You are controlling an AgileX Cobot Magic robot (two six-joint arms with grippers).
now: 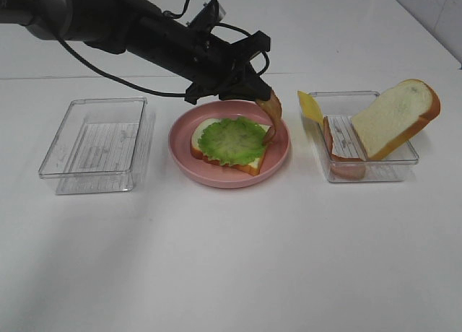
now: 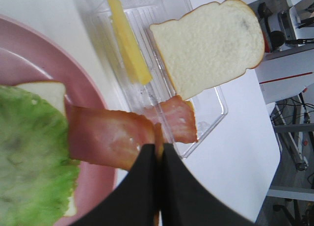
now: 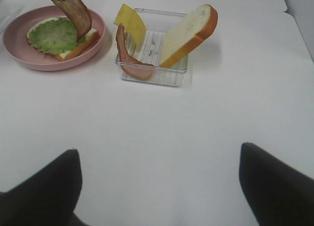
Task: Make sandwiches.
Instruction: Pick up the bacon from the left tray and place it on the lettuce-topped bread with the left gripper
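Observation:
My left gripper (image 1: 261, 92) is shut on a reddish-brown bacon strip (image 1: 274, 119) that hangs over the right side of the pink plate (image 1: 184, 148), its lower end touching the lettuce (image 1: 232, 139) on a bread slice (image 1: 249, 166). The pinched strip also shows in the left wrist view (image 2: 105, 137). In the right clear tray (image 1: 393, 162) lean a second bread slice (image 1: 393, 117), a yellow cheese slice (image 1: 311, 107) and another bacon strip (image 1: 339, 166). My right gripper (image 3: 159, 186) is open over bare table, well in front of that tray; its fingers (image 3: 41, 191) frame the right wrist view.
An empty clear tray (image 1: 94, 146) stands left of the plate. The white table (image 1: 231, 260) stretches bare in front. The left arm (image 1: 123, 22) reaches across from the upper left.

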